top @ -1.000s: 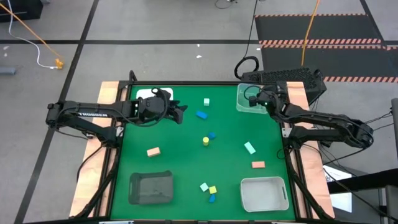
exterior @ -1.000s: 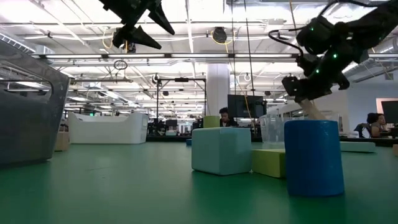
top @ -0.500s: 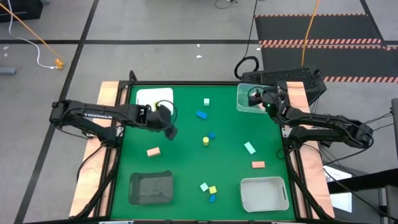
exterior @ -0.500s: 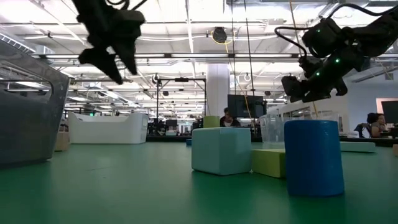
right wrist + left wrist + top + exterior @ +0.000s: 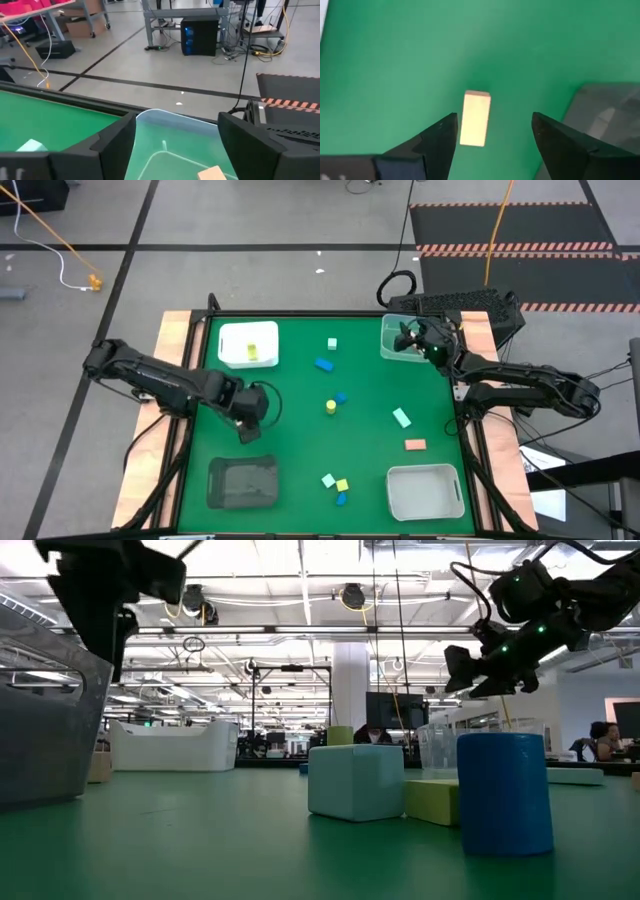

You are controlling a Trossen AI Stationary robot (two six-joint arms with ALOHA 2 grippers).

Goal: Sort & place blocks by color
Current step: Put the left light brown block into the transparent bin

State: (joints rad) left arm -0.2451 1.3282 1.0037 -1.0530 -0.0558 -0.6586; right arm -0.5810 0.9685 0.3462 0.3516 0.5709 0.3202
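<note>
- The left gripper (image 5: 246, 423) is seen at centre-left of the high view, above a salmon pink bar (image 5: 474, 118); its fingers are held apart with the bar lying on the green table (image 5: 300, 440) between them, untouched, beside the dark tray (image 5: 242, 481).
- The right gripper (image 5: 408, 338) is seen at upper right, over the clear tray (image 5: 388, 348); its fingers are spread and nothing is held. A salmon piece (image 5: 212, 174) is seen inside that tray.
- A lime block (image 5: 252, 350) is seen in the white tray (image 5: 232, 345) at upper left.
- Other blocks are scattered over the table: a blue bar (image 5: 324, 364), a yellow cylinder (image 5: 330, 407), a mint bar (image 5: 401, 417) and a salmon block (image 5: 414, 444).
</note>
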